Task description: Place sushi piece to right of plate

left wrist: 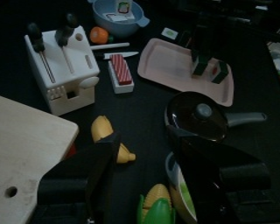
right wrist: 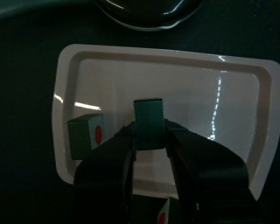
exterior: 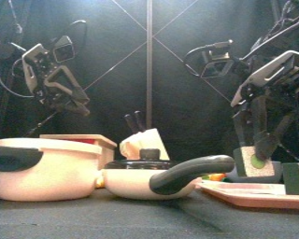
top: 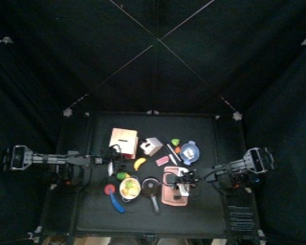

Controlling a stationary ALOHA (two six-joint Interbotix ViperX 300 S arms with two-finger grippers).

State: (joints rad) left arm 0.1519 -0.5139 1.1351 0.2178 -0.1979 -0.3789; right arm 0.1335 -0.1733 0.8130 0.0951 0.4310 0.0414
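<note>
Right claw [right wrist: 150, 133]: pointing down over the plate, jaws partly open and closed to the width of the sushi piece [right wrist: 149, 112], gripping it by its sides.

Sushi piece: small dark-wrapped block, upright between the jaws, over the middle of the plate. Whether it rests on the plate or hangs just clear of it cannot be told.

Plate [right wrist: 224, 105]: pale pink, rounded-square, on the right side of the tabletop [top: 92, 215], towards its near edge.

Second small block [right wrist: 87, 131]: greenish with a red spot, lying on the plate at its edge, apart from the gripped piece.

Black-lidded pan [left wrist: 206, 118]: just left of the plate.

White knife block [left wrist: 60, 66]: behind the pan, beside a pale cutting board [left wrist: 20, 140].

Left claw [left wrist: 154, 166]: above the left part of the tabletop, jaws spread wide, holding nothing.
</note>
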